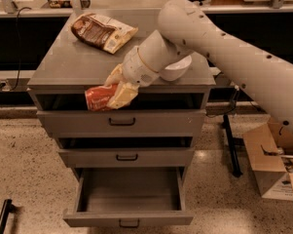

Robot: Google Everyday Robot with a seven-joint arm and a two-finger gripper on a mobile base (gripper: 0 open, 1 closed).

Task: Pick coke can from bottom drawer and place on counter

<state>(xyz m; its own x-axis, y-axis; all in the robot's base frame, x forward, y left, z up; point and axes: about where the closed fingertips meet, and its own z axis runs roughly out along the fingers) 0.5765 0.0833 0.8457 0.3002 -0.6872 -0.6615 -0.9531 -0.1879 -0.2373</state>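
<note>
My gripper is shut on the red coke can, holding it on its side in front of the cabinet, level with the counter's front edge and above the top drawer. The counter is the grey cabinet top just behind the can. The bottom drawer is pulled out below and nothing shows inside it. My white arm reaches in from the right, across the counter's right side.
A brown-and-cream snack bag lies at the counter's back left. A white bowl sits on the counter's right side, partly behind my arm. A cardboard box stands on the floor at the right.
</note>
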